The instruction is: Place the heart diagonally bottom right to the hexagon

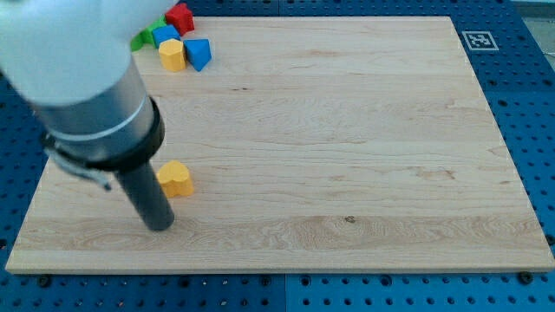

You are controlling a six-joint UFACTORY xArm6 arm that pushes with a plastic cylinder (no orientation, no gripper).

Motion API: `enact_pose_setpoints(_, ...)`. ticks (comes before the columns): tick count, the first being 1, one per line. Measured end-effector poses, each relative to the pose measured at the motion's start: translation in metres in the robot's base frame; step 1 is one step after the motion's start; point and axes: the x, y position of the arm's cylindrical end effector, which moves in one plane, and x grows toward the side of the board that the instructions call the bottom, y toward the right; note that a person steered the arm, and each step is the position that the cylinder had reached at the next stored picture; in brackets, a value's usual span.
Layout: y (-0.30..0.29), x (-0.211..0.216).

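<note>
A yellow heart block lies on the wooden board at the view's lower left. A yellow hexagon block sits near the view's top left, in a cluster of blocks. My tip rests on the board just below and slightly left of the heart; the rod's side is close to the heart's left edge. The arm's big body hides the board's upper left corner.
Beside the hexagon lie a blue block on its right, a second blue block, a red block and a green block partly hidden by the arm. A marker tag sits off the board's top right corner.
</note>
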Motion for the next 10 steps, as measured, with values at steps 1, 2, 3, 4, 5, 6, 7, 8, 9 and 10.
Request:
enact_pose_setpoints(1, 0.000, -0.043)
enact_pose_setpoints(2, 0.000, -0.076)
enact_pose_setpoints(3, 0.002, -0.076)
enact_pose_setpoints(4, 0.013, -0.057)
enact_pose_setpoints(5, 0.020, -0.068)
enact_pose_setpoints(6, 0.045, -0.084)
enact_pose_setpoints(7, 0.077, -0.099)
enact_pose_setpoints(8, 0.085, -0.125)
enact_pose_setpoints(9, 0.076, -0.139)
enact_pose_setpoints(10, 0.058, -0.156)
